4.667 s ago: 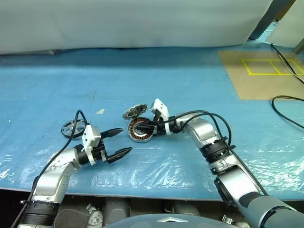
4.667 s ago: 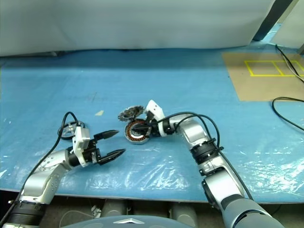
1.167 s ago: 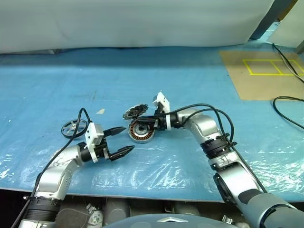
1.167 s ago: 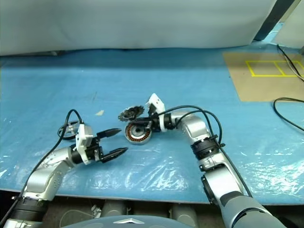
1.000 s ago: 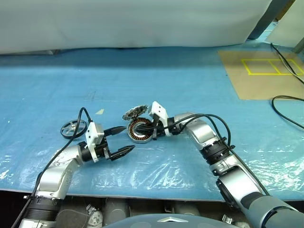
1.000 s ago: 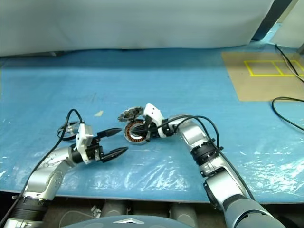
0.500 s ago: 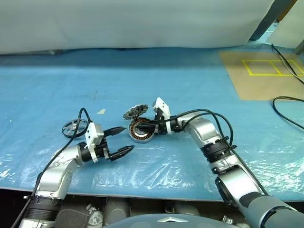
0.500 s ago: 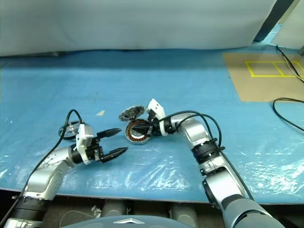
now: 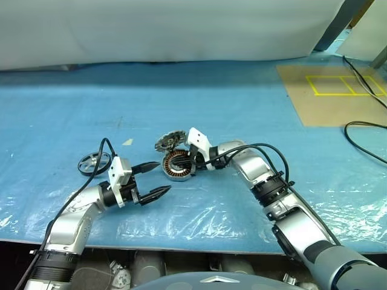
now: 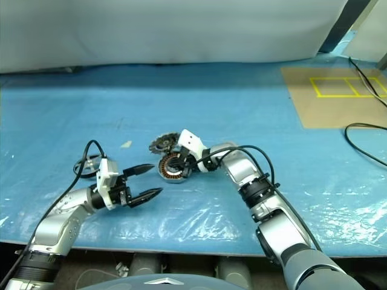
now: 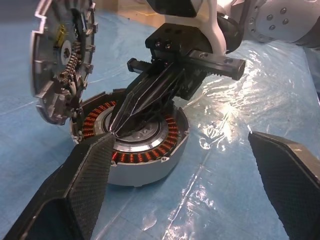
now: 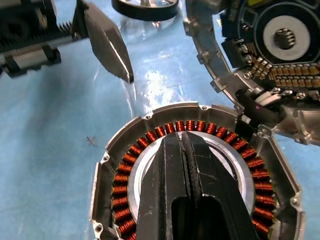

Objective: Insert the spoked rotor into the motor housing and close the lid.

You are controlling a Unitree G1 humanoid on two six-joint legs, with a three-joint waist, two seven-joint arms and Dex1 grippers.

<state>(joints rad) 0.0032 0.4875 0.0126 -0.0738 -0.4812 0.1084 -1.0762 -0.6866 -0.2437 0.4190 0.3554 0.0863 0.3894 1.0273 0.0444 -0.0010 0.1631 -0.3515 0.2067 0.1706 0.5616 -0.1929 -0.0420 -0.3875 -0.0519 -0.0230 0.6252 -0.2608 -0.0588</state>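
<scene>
Bright, even overhead light fills the scene. White glare patches glint on the wrinkled blue plastic sheet (image 9: 199, 217). Shadows are short and soft. The wrist views are sharp at centre, slightly blurred at the near edges.

Head pair: two side-by-side eyes, high, facing forward and down over the blue sheet (image 9: 254, 115), wide and far. Left wrist camera: low, near, facing the motor housing (image 11: 135, 145) side-on. Right wrist camera: very close, looking down into the same housing. All views share housing and lid (image 12: 270, 45).
</scene>
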